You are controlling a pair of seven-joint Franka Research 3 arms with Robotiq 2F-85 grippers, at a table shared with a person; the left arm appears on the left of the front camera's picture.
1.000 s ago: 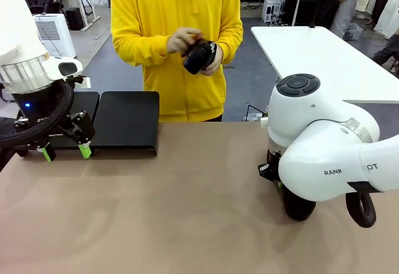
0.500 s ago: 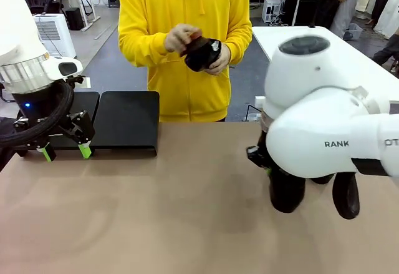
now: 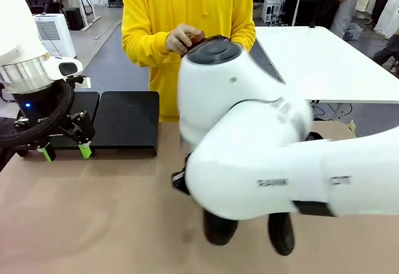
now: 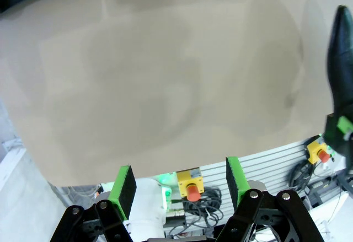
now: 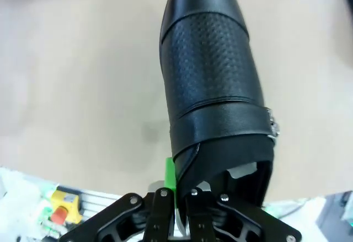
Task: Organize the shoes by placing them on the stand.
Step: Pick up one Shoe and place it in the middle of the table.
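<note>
since a second before, the right arm had swung from the worktop's right side across the middle, and its white bulk now stood in front of the person in the yellow hoodie (image 3: 156, 12). the right fingers (image 5: 170, 175) were pinched narrow on the heel rim of a glossy black leather dress shoe (image 5: 212, 71). the shoe hung roughly level over the tan worktop (image 3: 93, 224), near the middle where earlier it had hung far to the right. it was still well apart from the low matte-black two-panel stand (image 3: 128, 121) at the far left. the left fingers (image 3: 84, 151) had not moved: they were spread wide, gripping nothing, just in front of the stand's down-turned edge. the person's hand (image 3: 181, 37) stayed at chest height, and what it held was now mostly hidden behind the arm.
</note>
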